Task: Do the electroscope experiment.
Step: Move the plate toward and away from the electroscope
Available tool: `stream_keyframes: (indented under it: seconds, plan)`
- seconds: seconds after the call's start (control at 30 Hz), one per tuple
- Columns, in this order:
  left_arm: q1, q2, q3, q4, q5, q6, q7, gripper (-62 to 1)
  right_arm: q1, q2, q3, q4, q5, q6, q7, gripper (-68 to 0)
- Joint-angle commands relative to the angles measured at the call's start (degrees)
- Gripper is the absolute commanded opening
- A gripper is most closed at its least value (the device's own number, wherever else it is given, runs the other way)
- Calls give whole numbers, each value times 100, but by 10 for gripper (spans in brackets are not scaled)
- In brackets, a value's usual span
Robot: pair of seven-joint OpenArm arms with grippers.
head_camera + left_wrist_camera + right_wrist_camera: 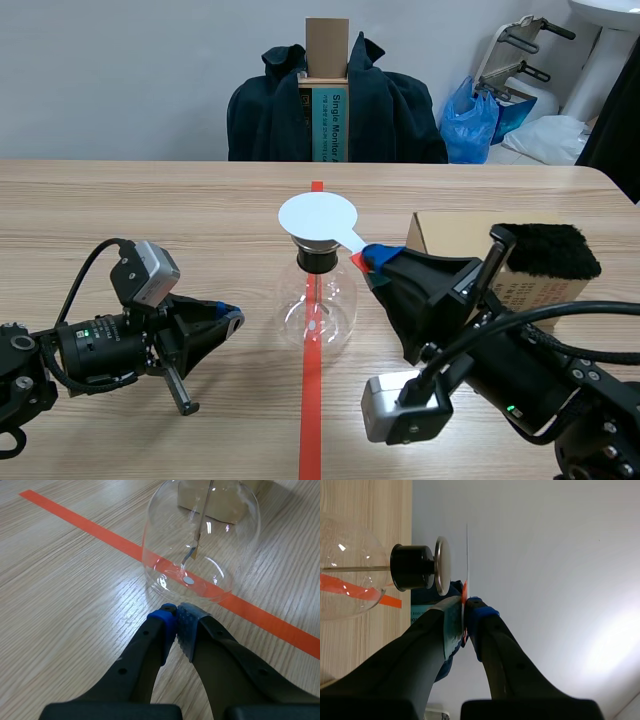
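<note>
Pinching a white disc [318, 217] flat over the flask [316, 310] is the right gripper [371, 258] (left gripper [176, 611] closed, empty).

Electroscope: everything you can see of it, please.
Clear round glass electroscope, upright on the orange tape line mid-table. Black stopper in the neck, metal cap plate on top, thin rod hanging inside with a foil strip at its end. No gripper touches it; the right gripper holds a white disc just above the plate.
</note>
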Motion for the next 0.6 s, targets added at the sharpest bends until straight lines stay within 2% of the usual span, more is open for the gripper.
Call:
stream_keyframes:
  seconds: [0.0, 0.13, 0.57]
  plan:
    - [-50, 31, -20, 72, -42, -11, -122, -590, 50, 63, 52, 149, 39, -24, 63, -667]
    - [-50, 31, -20, 72, -42, -11, -122, -590, 50, 63, 52, 149, 37, 61, 129, -667]
    - [-50, 31, -20, 72, -42, -11, -122, -590, 50, 63, 52, 149, -72, 109, 52, -667]
